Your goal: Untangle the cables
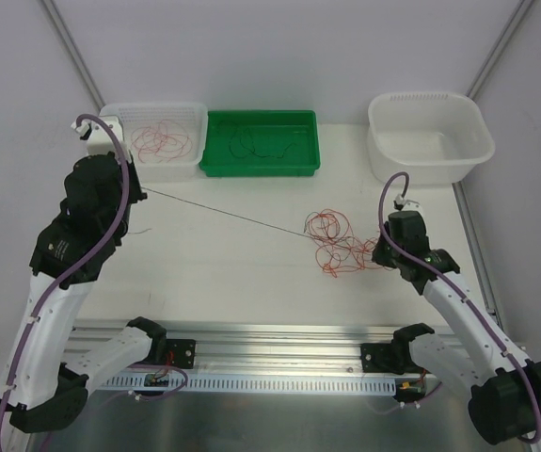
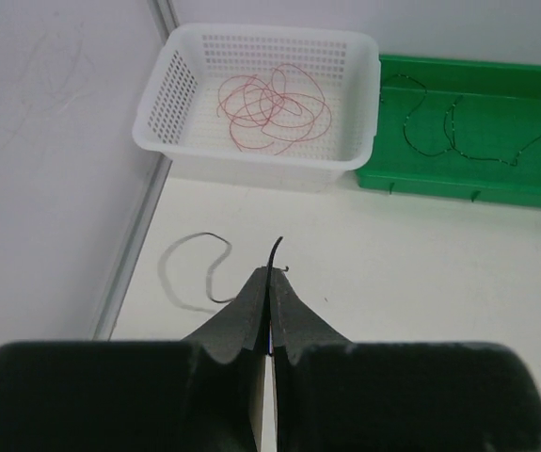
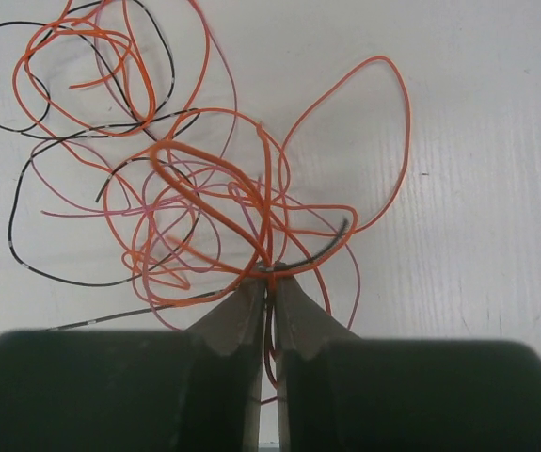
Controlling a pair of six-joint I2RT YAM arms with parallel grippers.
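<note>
As the left tool (image 2: 270, 275) pinches one black wire (image 1: 223, 213) taut, the right tool (image 3: 268, 281) clamps the tangle (image 3: 204, 198) just ahead of its tips. Extraction step, I'd say. Next: pull free without dragging loops, then the green tray (image 2: 477, 188) ahead-right of the left tool.

"What did the jaws have hold of?"

"They were pinched together on orange strands at the near edge of the cables (image 3: 251, 231), with a dark wire end poking out just beside the tips."

"And the rest?"

"Orange, pink and black loops lay spread over the white table (image 3: 496, 141), one dark strand running off left."
</note>
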